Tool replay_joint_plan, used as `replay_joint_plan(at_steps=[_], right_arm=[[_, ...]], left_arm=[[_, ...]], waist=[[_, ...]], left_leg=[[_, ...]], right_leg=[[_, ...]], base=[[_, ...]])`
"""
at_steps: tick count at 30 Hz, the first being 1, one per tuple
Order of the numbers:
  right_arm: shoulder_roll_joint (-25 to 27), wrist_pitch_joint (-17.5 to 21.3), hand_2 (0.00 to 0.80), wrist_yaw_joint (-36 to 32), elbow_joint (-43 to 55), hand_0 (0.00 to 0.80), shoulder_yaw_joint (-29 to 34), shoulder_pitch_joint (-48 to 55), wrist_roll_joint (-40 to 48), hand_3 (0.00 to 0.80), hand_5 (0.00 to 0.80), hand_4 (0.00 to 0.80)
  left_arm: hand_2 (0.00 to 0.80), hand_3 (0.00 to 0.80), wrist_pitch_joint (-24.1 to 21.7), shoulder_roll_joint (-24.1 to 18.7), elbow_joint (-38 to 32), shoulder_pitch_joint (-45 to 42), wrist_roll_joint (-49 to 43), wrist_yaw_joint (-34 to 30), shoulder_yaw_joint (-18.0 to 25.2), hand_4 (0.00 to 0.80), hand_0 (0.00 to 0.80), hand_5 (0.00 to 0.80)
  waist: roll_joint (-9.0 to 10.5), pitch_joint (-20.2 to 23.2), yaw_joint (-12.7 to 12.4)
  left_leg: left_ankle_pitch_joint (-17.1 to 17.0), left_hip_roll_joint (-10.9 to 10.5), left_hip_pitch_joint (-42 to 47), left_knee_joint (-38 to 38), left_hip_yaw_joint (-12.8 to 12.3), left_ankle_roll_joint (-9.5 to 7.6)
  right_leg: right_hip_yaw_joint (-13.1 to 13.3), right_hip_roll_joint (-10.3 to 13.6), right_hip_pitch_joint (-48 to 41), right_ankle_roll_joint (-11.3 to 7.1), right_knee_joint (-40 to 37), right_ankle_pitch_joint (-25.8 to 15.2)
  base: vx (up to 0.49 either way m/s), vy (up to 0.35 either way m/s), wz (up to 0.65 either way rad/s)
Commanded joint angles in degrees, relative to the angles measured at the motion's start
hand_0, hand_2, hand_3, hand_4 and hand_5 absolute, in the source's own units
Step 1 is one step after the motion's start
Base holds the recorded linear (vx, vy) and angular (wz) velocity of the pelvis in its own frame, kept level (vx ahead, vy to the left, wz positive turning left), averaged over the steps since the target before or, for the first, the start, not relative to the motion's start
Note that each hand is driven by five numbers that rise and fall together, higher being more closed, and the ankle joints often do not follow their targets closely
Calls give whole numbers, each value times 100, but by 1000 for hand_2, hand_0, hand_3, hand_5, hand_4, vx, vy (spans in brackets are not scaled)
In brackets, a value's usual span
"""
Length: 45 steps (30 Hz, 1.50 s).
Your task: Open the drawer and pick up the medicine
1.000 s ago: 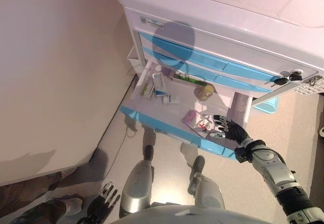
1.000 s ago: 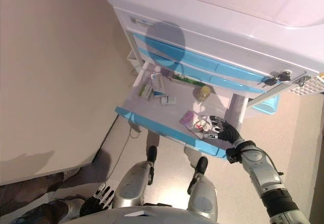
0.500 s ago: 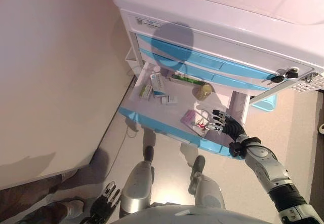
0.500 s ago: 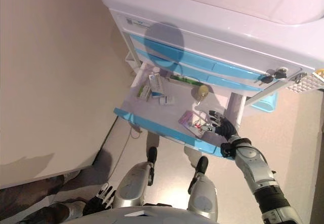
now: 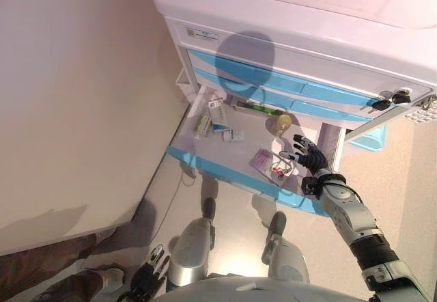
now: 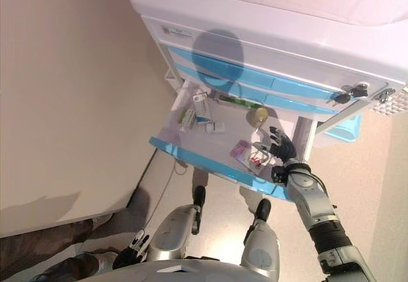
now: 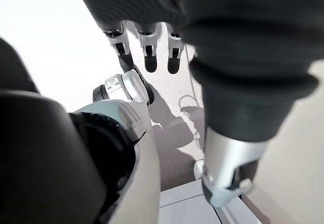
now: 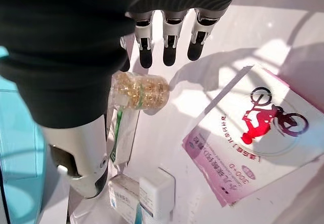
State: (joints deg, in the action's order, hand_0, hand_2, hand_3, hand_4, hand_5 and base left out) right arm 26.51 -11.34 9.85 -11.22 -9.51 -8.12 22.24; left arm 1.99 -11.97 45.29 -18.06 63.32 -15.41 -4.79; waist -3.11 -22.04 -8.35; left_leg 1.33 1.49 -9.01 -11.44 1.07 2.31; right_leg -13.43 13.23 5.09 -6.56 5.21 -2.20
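The bottom drawer with a blue front stands pulled out of the white cabinet. Inside lie a yellow capsule bottle, a pink and white box with a red print, a blue-white box, a green-white box and small white boxes. My right hand hovers open over the drawer's right part, fingers straight and pointing at the yellow bottle, holding nothing. My left hand hangs open low beside my body, far from the drawer.
Two shut blue-fronted drawers sit above the open one. Keys hang in the lock at the cabinet's right. A beige wall closes off the left side. A light blue bin hangs on the cabinet's right side.
My right hand has moved from the drawer's front right corner deeper in, past the pink box toward the yellow bottle. The camera has shifted a little. The left hand stays low.
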Motion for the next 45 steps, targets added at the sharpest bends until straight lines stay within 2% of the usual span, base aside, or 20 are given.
replay_joint_plan(at_steps=[1, 8, 21, 45], right_arm=[[32, -64, 0, 308, 124, 0, -43, -371, -164, 0, 0, 0], [-2, -316, 0, 578, -130, 0, -113, -754, -306, 0, 0, 0], [14, -517, 0, 1125, -594, 0, -335, -1483, -458, 0, 0, 0], [169, -640, 0, 995, -1131, 0, -548, -2319, -288, 0, 0, 0]], left_arm=[[0, 0, -166, -142, -77, -148, -48, 6, -193, 0, 0, 0], [0, 0, -179, -133, -24, -109, -71, 3, -225, 0, 0, 0], [0, 0, -118, -154, 74, 19, -52, -6, -317, 0, 0, 0], [0, 0, 5, -227, 194, 173, -66, -66, -278, 0, 0, 0]], waist=[[65, 90, -147], [43, 91, -204], [-45, 43, -321], [-102, 32, -448]], left_leg=[[-310, 61, -108, -21, -23, -57], [-305, 46, -97, -18, 6, -63], [-297, -15, -99, -1, 81, -66], [-273, -88, -79, 22, 138, -97]], right_leg=[[-22, 130, -8, 60, 562, 89], [-42, 144, -31, 73, 560, 96], [-80, 176, -30, 95, 573, 96], [-138, 222, -23, 115, 599, 99]], base=[[0, 0, 0], [2, 1, 1], [0, 0, 0], [0, 0, 0]])
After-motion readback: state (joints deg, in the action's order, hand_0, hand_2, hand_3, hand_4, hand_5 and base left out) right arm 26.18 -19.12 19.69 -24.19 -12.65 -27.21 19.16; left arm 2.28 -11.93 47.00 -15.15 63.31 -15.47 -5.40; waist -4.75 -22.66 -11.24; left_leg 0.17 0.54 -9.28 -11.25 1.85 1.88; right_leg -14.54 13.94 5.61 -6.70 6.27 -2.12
